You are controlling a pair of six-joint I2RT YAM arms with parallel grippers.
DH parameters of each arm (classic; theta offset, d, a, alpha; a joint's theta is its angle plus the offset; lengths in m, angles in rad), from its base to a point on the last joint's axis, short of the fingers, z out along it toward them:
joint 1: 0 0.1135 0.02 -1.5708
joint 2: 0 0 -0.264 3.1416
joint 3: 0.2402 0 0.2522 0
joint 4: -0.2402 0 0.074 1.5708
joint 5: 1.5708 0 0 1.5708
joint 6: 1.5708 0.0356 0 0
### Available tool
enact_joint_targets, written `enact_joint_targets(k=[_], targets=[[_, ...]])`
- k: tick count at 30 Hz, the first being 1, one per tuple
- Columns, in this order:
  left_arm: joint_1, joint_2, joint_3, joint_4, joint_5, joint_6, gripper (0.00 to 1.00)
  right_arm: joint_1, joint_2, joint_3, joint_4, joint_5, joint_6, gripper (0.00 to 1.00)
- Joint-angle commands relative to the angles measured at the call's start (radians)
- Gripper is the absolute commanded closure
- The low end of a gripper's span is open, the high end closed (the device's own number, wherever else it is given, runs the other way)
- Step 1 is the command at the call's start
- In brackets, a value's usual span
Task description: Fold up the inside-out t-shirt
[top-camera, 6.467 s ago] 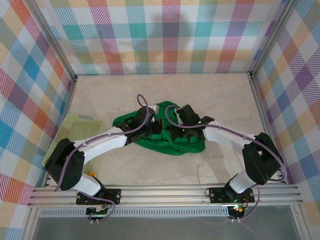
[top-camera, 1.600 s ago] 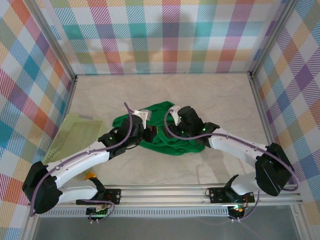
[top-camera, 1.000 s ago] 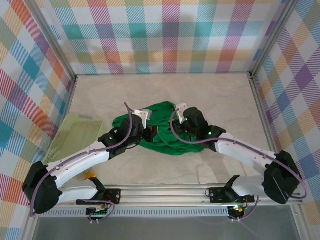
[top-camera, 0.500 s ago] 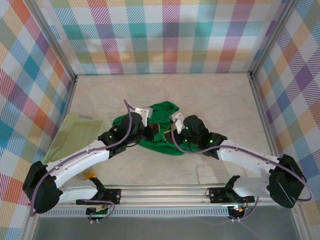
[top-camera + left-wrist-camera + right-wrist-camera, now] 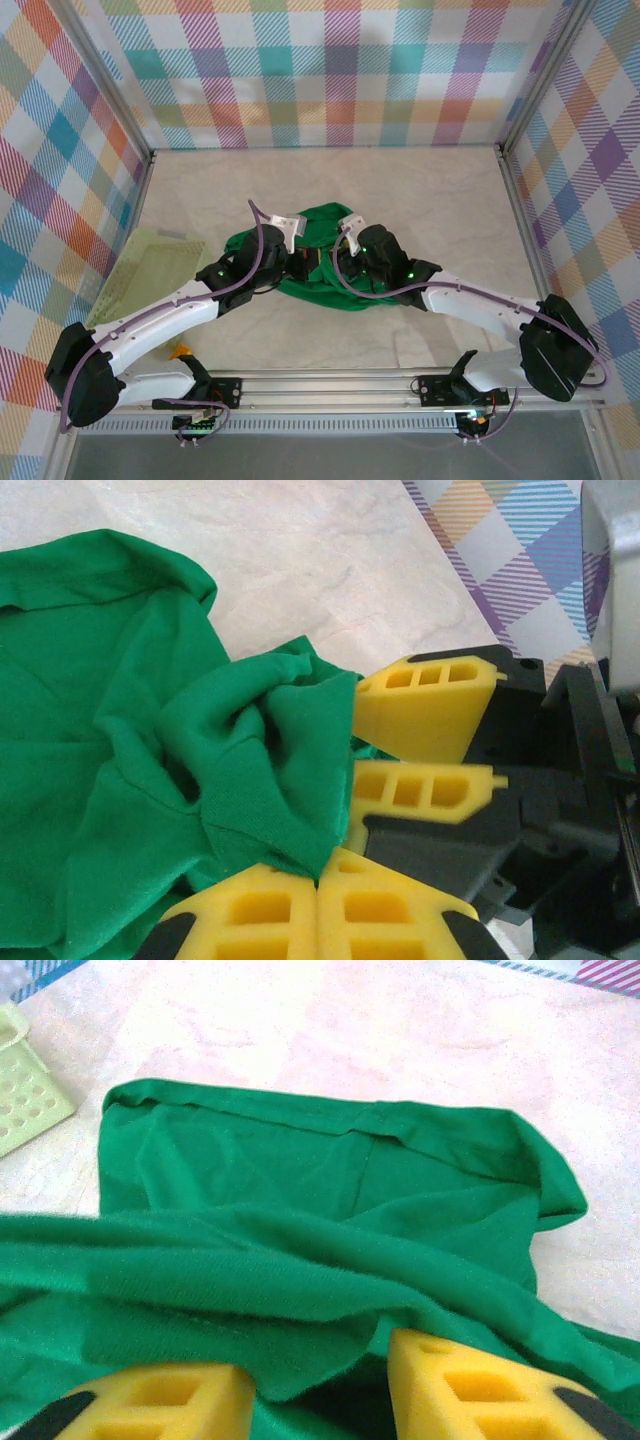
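From above, the right arm has drawn its elbow in from the 4 o'clock side since half a second ago, and its wrist sits a touch nearer the left one. The left arm has not shifted. The bright green soft cloth t-shirt (image 5: 322,218) lies bunched at the middle of the pale surface (image 5: 430,190). Both wrists are over it, side by side. A pale yellow-green plastic mesh basket (image 5: 150,268) lies well apart at 9 o'clock.

The left wrist view shows the left jaws pressed together, their yellow foam pads (image 5: 262,912) pinching a raised fold of the t-shirt (image 5: 120,730). At 3 o'clock the right arm's yellow fingers (image 5: 425,705) stand apart, and the fold's edge reaches their tips.

In the right wrist view the right jaws are apart, with yellow fingers (image 5: 160,1400) at 7 and 5 o'clock. A fold of the t-shirt (image 5: 300,1180) drapes loosely across the gap between them. A corner of the basket (image 5: 25,1095) shows at 10 o'clock.
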Motion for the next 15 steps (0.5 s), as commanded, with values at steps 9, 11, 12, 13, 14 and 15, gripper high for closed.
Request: enact_joint_targets(k=[9,11,12,13,14,15], targets=[[0.008,-0.005,0.031,0.034,0.012,0.026,1.0,0.004,0.086,0.092,-0.057,0.114,0.05,0.67],[0.008,-0.008,0.03,0.036,0.011,0.028,1.0,0.004,0.1,0.104,-0.076,0.138,0.055,0.68],[0.008,-0.007,0.029,0.036,0.011,0.027,1.0,0.004,0.104,0.109,-0.086,0.151,0.06,0.7],[0.008,-0.009,0.029,0.036,0.008,0.028,1.0,0.004,0.107,0.112,-0.093,0.157,0.059,0.72],[0.008,-0.009,0.029,0.033,0.001,0.028,1.0,0.003,0.102,0.115,-0.101,0.158,0.056,0.74],[0.009,-0.007,0.03,0.025,-0.01,0.03,1.0,0.004,0.094,0.119,-0.11,0.161,0.054,0.76]])
